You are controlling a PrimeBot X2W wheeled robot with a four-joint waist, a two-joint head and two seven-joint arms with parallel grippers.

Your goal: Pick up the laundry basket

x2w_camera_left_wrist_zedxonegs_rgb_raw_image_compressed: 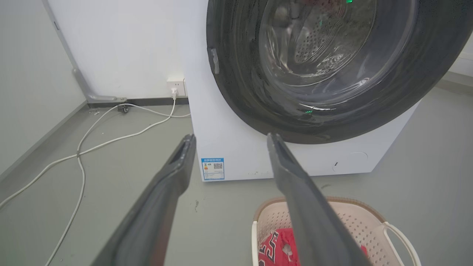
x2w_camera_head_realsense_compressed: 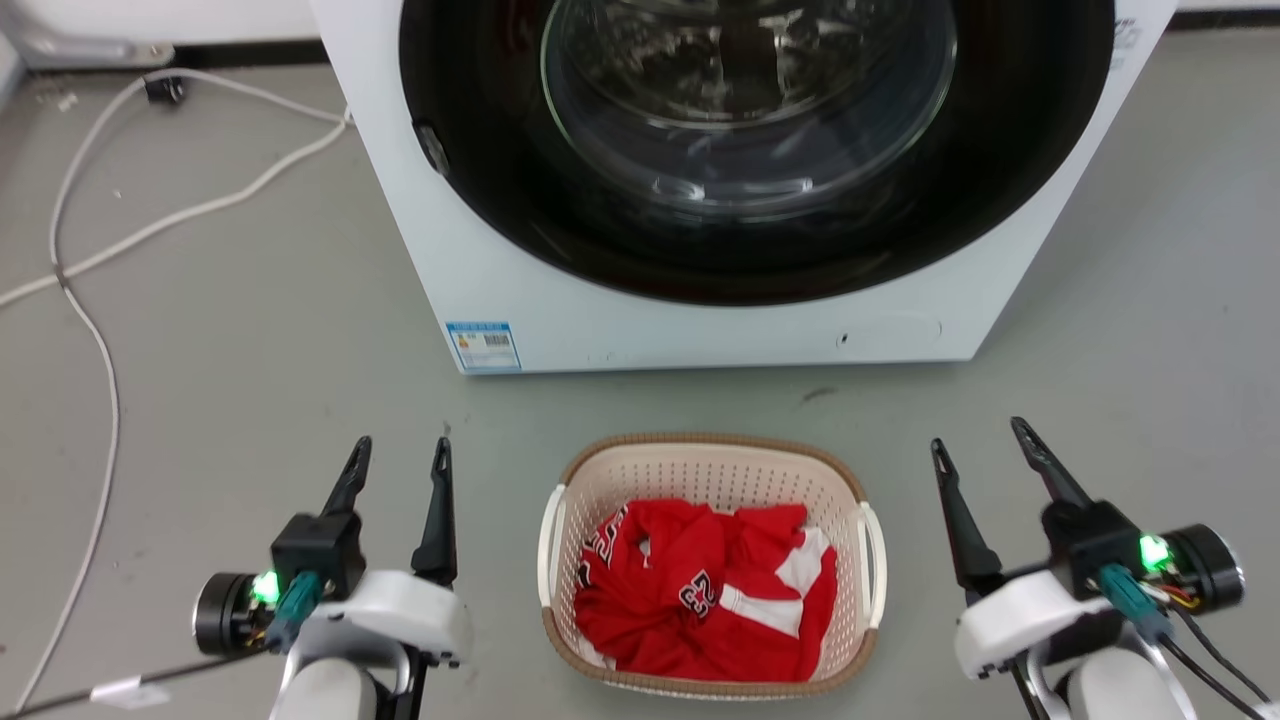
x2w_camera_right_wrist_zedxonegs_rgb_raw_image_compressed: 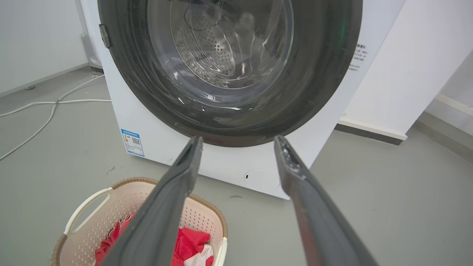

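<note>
**Left claw and right claw released, laundry basket between them**

Both claws are spread, each with its two long dark fingers parted and only air in the gap. The right claw stands just as wide as the left. Neither holds or touches anything. They hang over the grey floor, one on either side of the laundry basket and apart from its white side handles. The laundry basket sits on the floor just in front of the white washing machine. A crumpled red jersey with white panels lies inside it. White cables trail across the floor on the robot's left.
</note>
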